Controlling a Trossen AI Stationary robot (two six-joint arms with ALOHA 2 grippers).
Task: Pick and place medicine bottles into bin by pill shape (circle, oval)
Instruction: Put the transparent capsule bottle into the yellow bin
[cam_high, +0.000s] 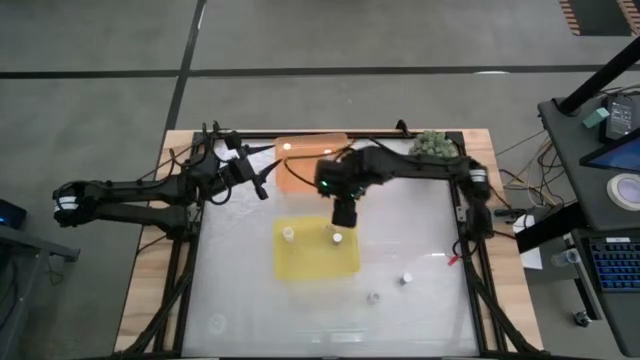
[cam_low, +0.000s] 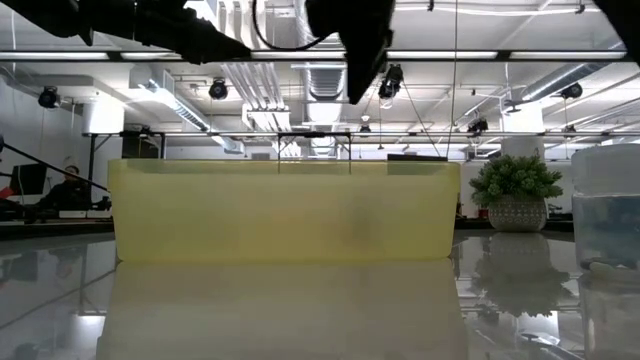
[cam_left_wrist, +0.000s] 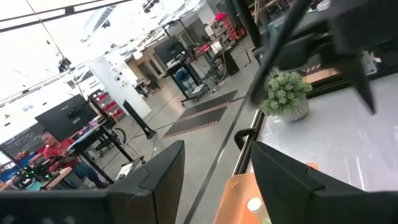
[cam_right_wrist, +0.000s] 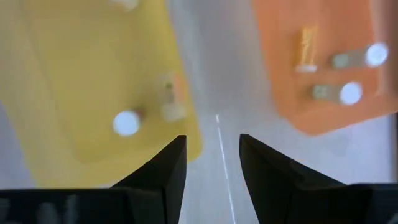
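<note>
Nearest the front edge of the table (cam_high: 250, 320), two medicine bottles stand on the bare surface: one (cam_high: 372, 297) close to the front and another (cam_high: 406, 278) just behind it toward the right side. In the low view a pale bottle (cam_low: 606, 205) looms at the right edge, near the lens.

Next back sits the yellow tray (cam_high: 312, 258), with two bottles upright inside it — one (cam_high: 288, 233) by its left wall, one (cam_high: 338, 238) near its far right corner. The right gripper (cam_high: 343, 214) hangs high above that far edge of the yellow tray; its fingers (cam_right_wrist: 163, 169) are spread with nothing between them, and past them its wrist camera sees the strip of table separating the two trays.

Behind the yellow tray lies the orange tray (cam_high: 300, 165), partly covered by the right arm. The right wrist view shows two white caps in it (cam_right_wrist: 376, 55) (cam_right_wrist: 350, 93); whether more bottles lie there cannot be told.

The left gripper (cam_high: 262, 185) waits at the orange tray's left side, fingers (cam_left_wrist: 158, 177) spread and empty. At the far right corner stands one green spiky plant ball (cam_high: 434, 145) in its pot.
</note>
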